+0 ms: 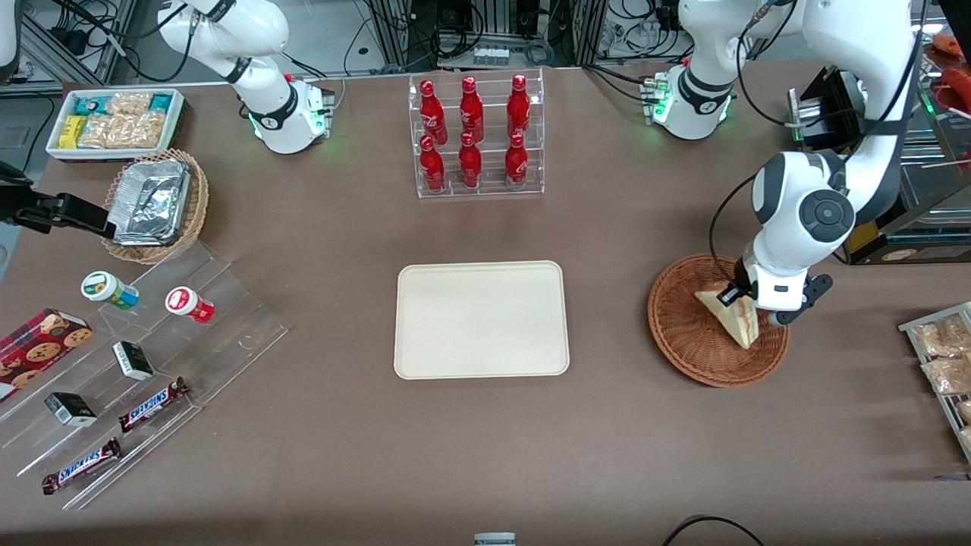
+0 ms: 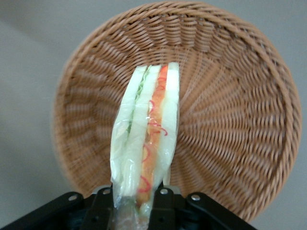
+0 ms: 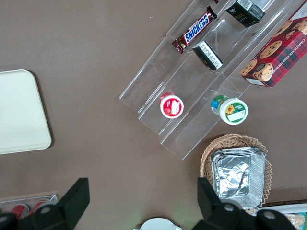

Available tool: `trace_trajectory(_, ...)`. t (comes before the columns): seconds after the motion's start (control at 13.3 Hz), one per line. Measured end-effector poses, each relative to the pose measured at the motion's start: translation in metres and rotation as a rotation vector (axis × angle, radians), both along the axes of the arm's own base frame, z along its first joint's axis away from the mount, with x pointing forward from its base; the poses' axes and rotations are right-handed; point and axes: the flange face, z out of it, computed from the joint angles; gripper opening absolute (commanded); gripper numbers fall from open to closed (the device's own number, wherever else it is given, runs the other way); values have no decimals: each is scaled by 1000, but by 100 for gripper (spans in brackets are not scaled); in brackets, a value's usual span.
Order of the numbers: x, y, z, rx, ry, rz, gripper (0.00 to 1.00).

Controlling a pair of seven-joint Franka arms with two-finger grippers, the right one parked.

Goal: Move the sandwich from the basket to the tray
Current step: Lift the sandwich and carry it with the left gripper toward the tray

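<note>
The sandwich [image 1: 734,315] is a plastic-wrapped wedge of white bread with red and green filling [image 2: 146,139]. It stands on edge over the reddish-brown wicker basket [image 1: 683,334], whose weave fills the wrist view [image 2: 230,120]. My left gripper [image 1: 737,297] is over the basket, shut on the sandwich's end [image 2: 139,203], with a black finger [image 2: 163,206] pressing each side of it. The cream tray [image 1: 481,319] lies flat at the table's middle, beside the basket toward the parked arm's end, with nothing on it.
A clear rack of red bottles [image 1: 476,136] stands farther from the front camera than the tray. Packets on a rack [image 1: 944,356] lie near the basket at the working arm's end. A clear stepped stand with snacks [image 1: 129,356] and a foil-container basket [image 1: 155,205] sit toward the parked arm's end.
</note>
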Motion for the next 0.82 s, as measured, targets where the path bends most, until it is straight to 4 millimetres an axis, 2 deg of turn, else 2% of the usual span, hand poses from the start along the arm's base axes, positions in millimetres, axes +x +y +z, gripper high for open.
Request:
trace_trajectory(0.15, 3, -48, 58, 25, 35, -76, 0)
trace_trajectory(0.3, 1, -115, 113, 17, 20, -160, 0)
trace_trajectory(0.38, -3, -147, 130, -4, 14, -194, 0)
trace_trajectory(0.53, -10, -204, 145, -45, -4, -248, 0)
trace_trajectory(0.67, -15, -256, 141, -63, -11, -290, 0)
trace_trajectory(0.82, -19, -310, 130, -89, -7, -335, 0)
